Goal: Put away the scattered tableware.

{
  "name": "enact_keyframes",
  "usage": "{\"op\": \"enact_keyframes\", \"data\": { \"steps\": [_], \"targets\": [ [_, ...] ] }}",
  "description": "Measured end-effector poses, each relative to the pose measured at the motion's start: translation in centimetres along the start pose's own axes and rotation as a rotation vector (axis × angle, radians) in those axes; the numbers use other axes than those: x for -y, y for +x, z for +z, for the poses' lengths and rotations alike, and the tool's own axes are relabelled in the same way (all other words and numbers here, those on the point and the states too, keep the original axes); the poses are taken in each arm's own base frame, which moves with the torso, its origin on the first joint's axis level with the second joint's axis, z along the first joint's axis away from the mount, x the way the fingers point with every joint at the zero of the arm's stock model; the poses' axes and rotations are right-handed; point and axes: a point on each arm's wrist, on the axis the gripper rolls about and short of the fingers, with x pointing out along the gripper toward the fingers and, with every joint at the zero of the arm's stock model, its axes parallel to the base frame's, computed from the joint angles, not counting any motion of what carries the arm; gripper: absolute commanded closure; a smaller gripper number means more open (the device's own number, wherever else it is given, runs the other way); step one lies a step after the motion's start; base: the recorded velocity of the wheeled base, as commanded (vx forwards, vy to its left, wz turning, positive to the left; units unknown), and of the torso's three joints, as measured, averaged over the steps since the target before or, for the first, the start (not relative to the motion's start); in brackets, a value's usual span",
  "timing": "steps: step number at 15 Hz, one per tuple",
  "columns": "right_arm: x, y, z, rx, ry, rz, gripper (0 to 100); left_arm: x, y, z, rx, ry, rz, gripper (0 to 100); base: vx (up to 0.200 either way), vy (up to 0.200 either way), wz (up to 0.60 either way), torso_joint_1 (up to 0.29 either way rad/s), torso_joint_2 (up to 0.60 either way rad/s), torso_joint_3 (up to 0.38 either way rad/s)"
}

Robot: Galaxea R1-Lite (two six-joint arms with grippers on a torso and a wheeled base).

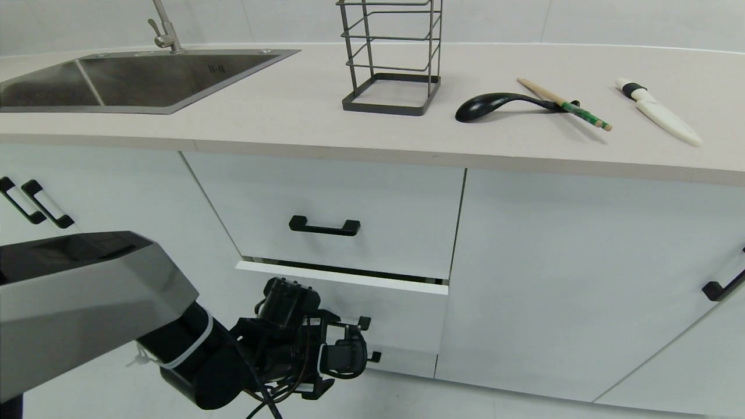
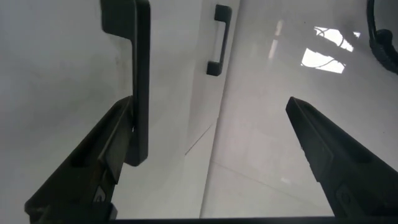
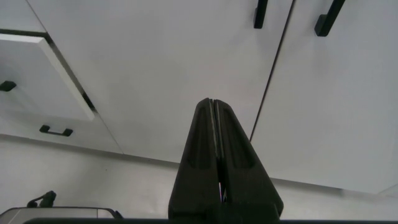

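Left end effector [image 1: 348,350] released, one finger at the lower drawer handle [image 2: 140,81]; drawer [image 1: 372,297] ajar. Right end effector [image 3: 214,104] clenched, empty. Ladle [image 1: 488,105], chopsticks [image 1: 563,103], knife [image 1: 660,112] on table [image 1: 279,116].

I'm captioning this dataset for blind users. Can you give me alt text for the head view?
The left gripper sits low at the slightly open lower drawer. On the counter above lie a black ladle, chopsticks and a white knife, right of a wire rack; a sink is far left.
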Motion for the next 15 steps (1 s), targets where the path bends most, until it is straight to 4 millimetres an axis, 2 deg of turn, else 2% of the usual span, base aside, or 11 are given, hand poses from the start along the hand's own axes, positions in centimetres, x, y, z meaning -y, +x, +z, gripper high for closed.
{"op": "enact_keyframes", "data": {
  "steps": [2,5,8,11,13,15],
  "targets": [
    [0.0,0.0,0.0,0.0,0.0,0.0,100,0.5,-1.1,-0.1,0.0,0.002,-0.009,0,0.0,0.0,0.0,0.0,0.0,0.0],
    [0.0,0.0,0.0,0.0,0.0,0.0,100,1.2,-3.9,-0.2,0.011,0.002,0.014,0,0.0,0.0,0.0,0.0,0.0,0.0],
    [0.0,0.0,0.0,0.0,0.0,0.0,100,1.9,-7.7,0.1,0.042,0.005,0.059,0,0.0,0.0,0.0,0.0,0.0,0.0],
    [0.0,0.0,0.0,0.0,0.0,0.0,100,2.3,-12.2,1.3,0.085,-0.001,0.12,0,0.0,0.0,0.0,0.0,0.0,0.0],
    [0.0,0.0,0.0,0.0,0.0,0.0,100,1.7,-14.7,2.2,0.106,-0.005,0.151,0,0.0,0.0,0.0,0.0,0.0,0.0],
    [0.0,0.0,0.0,0.0,0.0,0.0,100,0.2,-16.0,3.0,0.122,-0.009,0.177,0,0.0,0.0,0.0,0.0,0.0,0.0]
  ]
}}
